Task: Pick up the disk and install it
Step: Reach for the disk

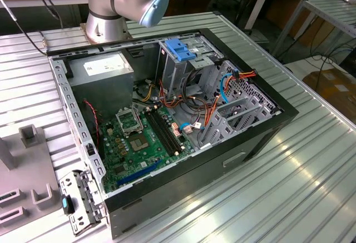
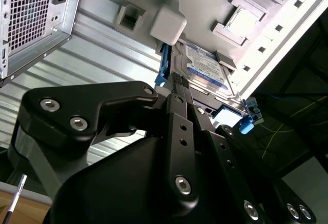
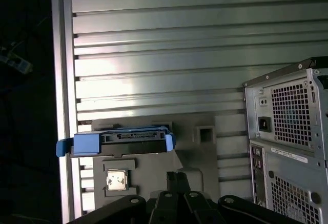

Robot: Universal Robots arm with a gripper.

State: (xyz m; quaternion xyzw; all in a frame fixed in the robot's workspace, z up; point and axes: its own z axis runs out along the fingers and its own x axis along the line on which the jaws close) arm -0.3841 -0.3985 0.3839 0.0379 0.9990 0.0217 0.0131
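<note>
1. No word or number on anything I see comes out legibly.
2. In the second wrist view the disk [image 2: 202, 70] carries a white-and-blue label [image 2: 210, 62]. Its print is too fine for me to read.
3. In the exterior view the power supply [image 1: 121, 78] inside the computer case [image 1: 183, 196] has a white sticker [image 1: 103, 65] on top. I cannot make out its grey lines of print.
4. In the first wrist view the back of the case bears a narrow white sticker [image 3: 289, 155] with dark print, which I cannot read either.

Disk [image 2: 205, 67]: grey metal, blue plastic rails; table [image 3: 154, 55]: ribbed metal.
</note>
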